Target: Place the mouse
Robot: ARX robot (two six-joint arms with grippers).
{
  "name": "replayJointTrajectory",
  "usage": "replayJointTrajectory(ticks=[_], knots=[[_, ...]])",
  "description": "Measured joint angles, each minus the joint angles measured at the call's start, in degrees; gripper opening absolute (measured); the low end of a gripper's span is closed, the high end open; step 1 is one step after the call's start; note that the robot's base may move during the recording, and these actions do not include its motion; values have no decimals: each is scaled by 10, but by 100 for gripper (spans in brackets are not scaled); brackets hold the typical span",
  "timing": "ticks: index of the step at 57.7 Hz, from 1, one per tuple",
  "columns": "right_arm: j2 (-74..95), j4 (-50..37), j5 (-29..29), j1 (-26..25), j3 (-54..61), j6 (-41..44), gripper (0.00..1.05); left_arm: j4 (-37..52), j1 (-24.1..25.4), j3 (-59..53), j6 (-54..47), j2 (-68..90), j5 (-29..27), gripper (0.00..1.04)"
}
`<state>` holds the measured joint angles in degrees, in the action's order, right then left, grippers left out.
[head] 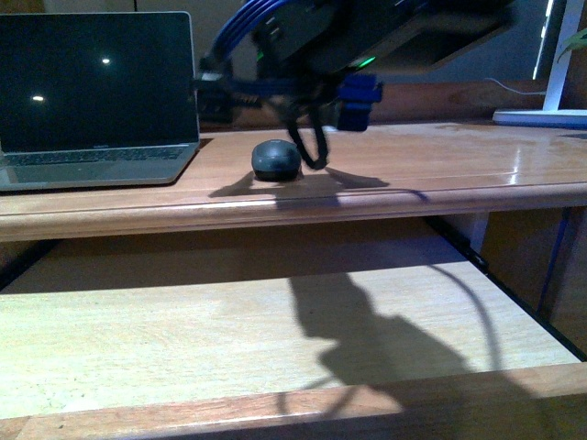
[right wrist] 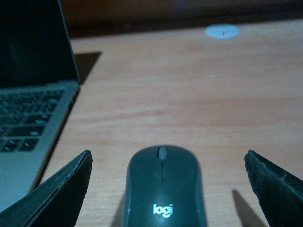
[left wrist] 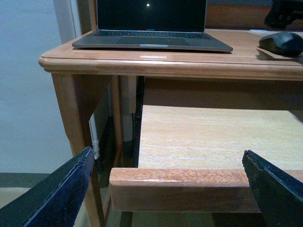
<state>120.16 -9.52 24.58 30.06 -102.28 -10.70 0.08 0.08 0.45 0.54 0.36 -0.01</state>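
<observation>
The mouse (head: 276, 159) is a small dark grey-blue oval lying on the wooden desk top, right of the laptop (head: 96, 96). In the right wrist view the mouse (right wrist: 162, 189) lies on the desk between my right gripper's open jaws, with bare wood on both sides of it; its scroll wheel and white logo show. My right gripper (head: 310, 151) hangs over the desk just above the mouse. The mouse also shows in the left wrist view (left wrist: 282, 43). My left gripper (left wrist: 173, 187) is open and empty, low in front of the pull-out shelf's front edge (left wrist: 184, 189).
The open laptop's keyboard (right wrist: 23, 127) lies close beside the mouse. A pull-out wooden shelf (head: 229, 330) extends below the desk top. A white lamp base (head: 541, 117) stands at the back right. A white round cable cap (right wrist: 222, 31) sits in the desk further back.
</observation>
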Motion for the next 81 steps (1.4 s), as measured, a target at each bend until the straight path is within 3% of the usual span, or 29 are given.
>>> replayJointTrajectory(ticks=[18, 25, 36, 44, 48, 54, 68, 81], knots=[[-313, -224, -273, -167, 404, -27, 97, 0, 0, 0, 0, 0, 0, 97], [-405, -276, -430, -248, 615, -43, 97, 0, 0, 0, 0, 0, 0, 97], [-563, -256, -690, -351, 840, -19, 97, 0, 0, 0, 0, 0, 0, 97], [-619, -148, -780, -359, 880, 61, 97, 0, 0, 0, 0, 0, 0, 97], [-623, -99, -770, -335, 894, 131, 97, 0, 0, 0, 0, 0, 0, 97], [-593, -136, -719, -280, 898, 171, 97, 0, 0, 0, 0, 0, 0, 97], [-403, -353, -534, -141, 840, 135, 97, 0, 0, 0, 0, 0, 0, 97], [-238, -398, -342, -83, 687, 102, 97, 0, 0, 0, 0, 0, 0, 97]])
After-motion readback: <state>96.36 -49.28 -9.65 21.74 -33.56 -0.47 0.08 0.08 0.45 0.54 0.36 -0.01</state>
